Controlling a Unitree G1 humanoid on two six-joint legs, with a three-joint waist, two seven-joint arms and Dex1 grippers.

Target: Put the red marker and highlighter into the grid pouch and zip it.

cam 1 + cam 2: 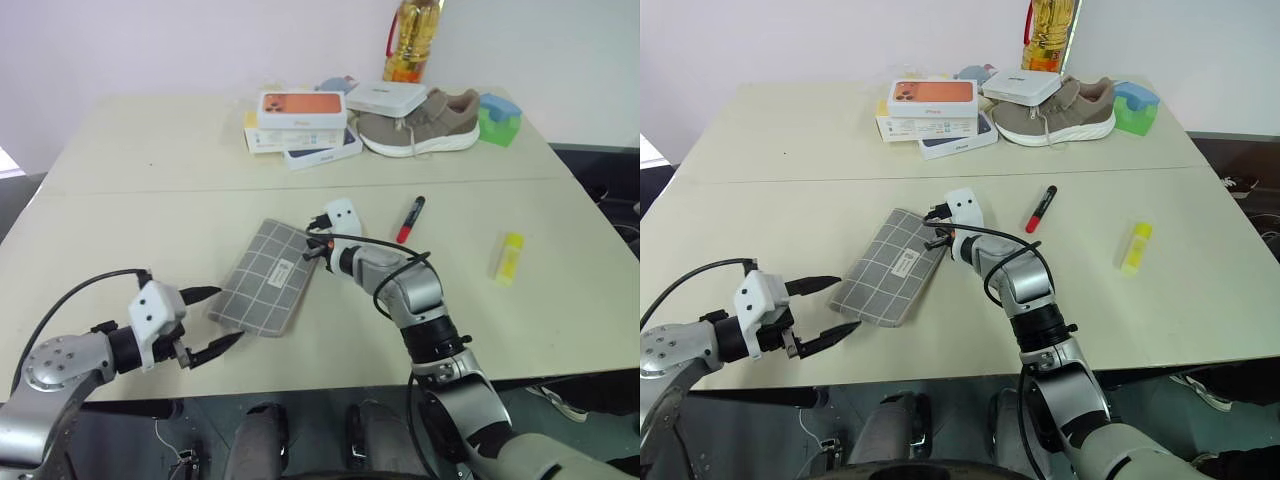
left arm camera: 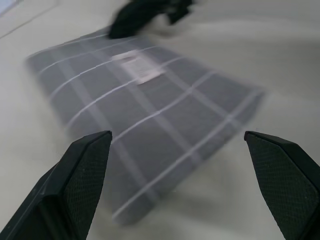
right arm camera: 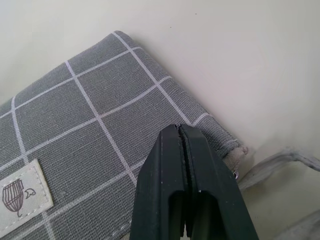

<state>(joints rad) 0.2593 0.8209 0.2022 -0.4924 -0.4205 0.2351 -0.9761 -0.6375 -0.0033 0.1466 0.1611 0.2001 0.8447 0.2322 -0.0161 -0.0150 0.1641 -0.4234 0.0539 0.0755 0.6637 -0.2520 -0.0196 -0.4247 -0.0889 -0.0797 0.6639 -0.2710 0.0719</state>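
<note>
The grid pouch [image 1: 265,275], grey with white lines and a small label, lies flat on the table left of centre. My right gripper [image 1: 312,250] is shut, its fingertips [image 3: 178,131] down on the pouch's far right corner by the zipper end; nothing shows between them. At the pouch's near left corner my left gripper [image 1: 229,315] stands open, its fingers [image 2: 85,165] wide apart and clear of the fabric. The red marker [image 1: 411,218] lies on the table just right of my right arm. Further right lies the yellow highlighter [image 1: 509,257].
At the back of the table are a stack of phone boxes [image 1: 300,125], a beige shoe [image 1: 420,125] with a white box [image 1: 385,97] on it, a green-blue block [image 1: 499,120] and an oil bottle [image 1: 412,40]. The table's front edge [image 1: 330,385] runs just below the pouch.
</note>
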